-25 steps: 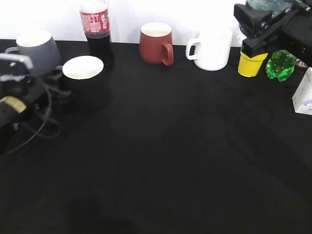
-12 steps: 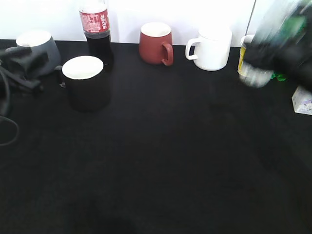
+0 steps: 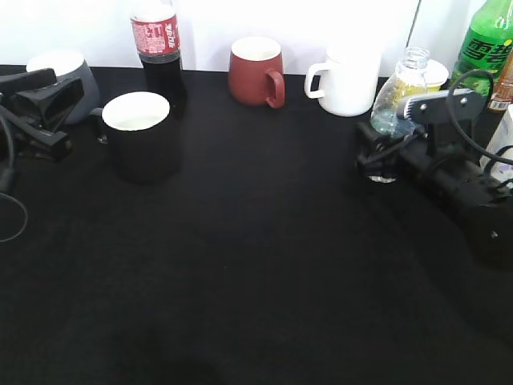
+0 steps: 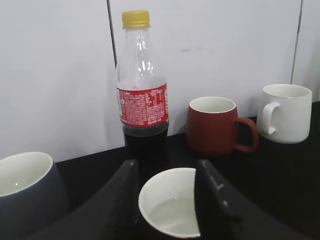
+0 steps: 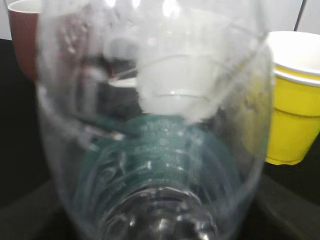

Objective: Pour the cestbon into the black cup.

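Observation:
The cestbon [image 3: 398,92], a small clear bottle with no cap on, stands about upright at the right of the black table. My right gripper [image 3: 383,160] is open around its lower part. In the right wrist view the cestbon [image 5: 160,125] fills the frame, its dark green label seen through the plastic, and my right gripper [image 5: 160,222] is mostly hidden behind it. The black cup [image 3: 144,148] stands at the left with clear water in its white inside [image 4: 167,210]. My left gripper [image 3: 52,120] is open just left of the cup's handle; its fingers [image 4: 167,167] frame the cup.
Along the back wall stand a grey mug [image 3: 68,68], a cola bottle [image 3: 158,48], a dark red mug [image 3: 256,72] and a white mug [image 3: 349,80]. A yellow cup [image 5: 295,100] and a green soda bottle [image 3: 489,44] are behind the cestbon. A white carton [image 3: 505,136] is at the right edge.
My right arm has come down from high at the back right to table level with the cestbon. My left gripper drew back to the left, away from the black cup.

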You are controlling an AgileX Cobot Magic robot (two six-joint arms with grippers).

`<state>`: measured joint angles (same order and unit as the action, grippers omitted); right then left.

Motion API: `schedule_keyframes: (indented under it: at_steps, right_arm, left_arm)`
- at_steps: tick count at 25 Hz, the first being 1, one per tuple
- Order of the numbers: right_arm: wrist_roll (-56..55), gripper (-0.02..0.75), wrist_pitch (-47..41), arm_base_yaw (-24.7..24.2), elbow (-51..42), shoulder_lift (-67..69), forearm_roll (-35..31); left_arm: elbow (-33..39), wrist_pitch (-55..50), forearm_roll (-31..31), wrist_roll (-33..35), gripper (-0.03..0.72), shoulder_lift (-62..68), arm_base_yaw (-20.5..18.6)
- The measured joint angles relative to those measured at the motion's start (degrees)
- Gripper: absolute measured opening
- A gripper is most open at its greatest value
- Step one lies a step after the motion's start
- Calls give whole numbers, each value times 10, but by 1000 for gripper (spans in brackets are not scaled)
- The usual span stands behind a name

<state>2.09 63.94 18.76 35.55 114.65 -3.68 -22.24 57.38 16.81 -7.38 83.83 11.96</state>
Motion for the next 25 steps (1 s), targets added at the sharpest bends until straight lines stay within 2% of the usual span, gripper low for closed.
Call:
schedule_keyframes:
  at_steps: [1, 4, 6, 9, 12, 16, 20, 22, 25]
  right_arm:
    - [-4, 588, -29, 0, -6, -9, 0]
    - [-15, 601, -54, 0, -61, -74, 0]
    - [-21, 601, -131, 0, -95, -134, 0]
    - [-32, 596, -355, 0, -70, -234, 0]
    - [-34, 596, -586, 0, -21, -389, 0]
    - [-34, 596, -887, 0, -12, -713, 5]
    - [-34, 596, -1152, 0, -8, -979, -10]
    - [-34, 595, -1238, 0, -17, -1048, -7]
    - [-105, 595, -1251, 0, -61, -1080, 60]
  left_arm:
    - [0, -15, 1, 0, 291, -9, 0]
    - [0, -130, 1, -1, 291, -74, 0]
    - [1, -262, 1, -50, 291, -128, 0]
    - [-16, -516, -23, -108, 291, -184, 25]
    - [-99, -745, -77, -111, 291, -255, 74]
    - [-126, -947, -94, -111, 290, -459, 130]
    - [-127, -1138, -99, -82, 281, -661, 135]
    - [-127, -1208, -110, -49, 279, -735, 135]
    - [-100, -1233, -120, -33, 279, -818, 135]
